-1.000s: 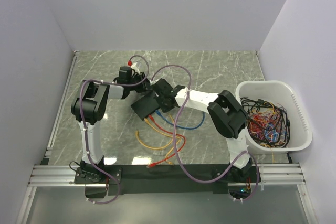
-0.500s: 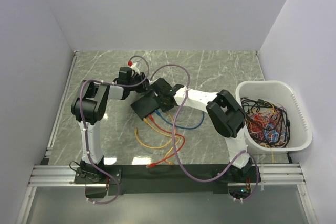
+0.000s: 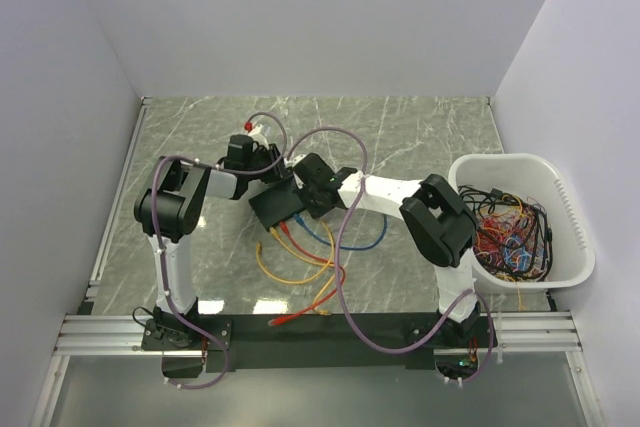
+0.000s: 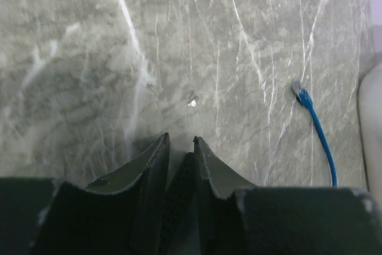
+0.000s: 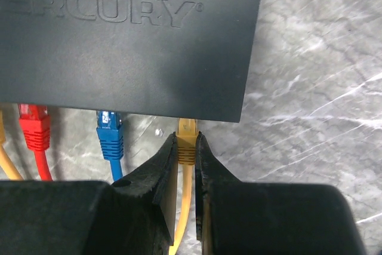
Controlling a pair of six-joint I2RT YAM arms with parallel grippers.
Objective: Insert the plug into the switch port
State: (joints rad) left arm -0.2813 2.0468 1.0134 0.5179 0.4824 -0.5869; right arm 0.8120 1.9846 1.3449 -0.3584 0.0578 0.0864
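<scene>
Both arms and the switch (image 5: 125, 40) between them have shifted slightly over the past second, and the loose cable loops near the arms have been dragged into a new shape; the yellow plug (image 5: 187, 128) sits straight ahead of the right tool (image 5: 185, 141), its nose at the switch's near edge, though how deep it sits in the port I cannot tell; the right tool is closed on the plug's body, one finger on each flat side.

By the look of it the plug is light, hard plastic, probably with a thin latch tab that could snap, and its springy cable will tug it off line; the best hold is on the body just behind the nose, as now; the switch looks light enough to slide on the smooth surface (image 5: 310, 88), so it wants bracing from the far side.

The left tool (image 4: 180, 147) has its jaws nearly together with a dark textured strip between them; whether it grips anything I cannot tell.

Just left of the right tool, a blue plug (image 5: 110, 132) and then a red plug (image 5: 34, 128) are already seated, leaving little room beside the fingers; a white tub (image 3: 578, 247) of cables stands well apart.
</scene>
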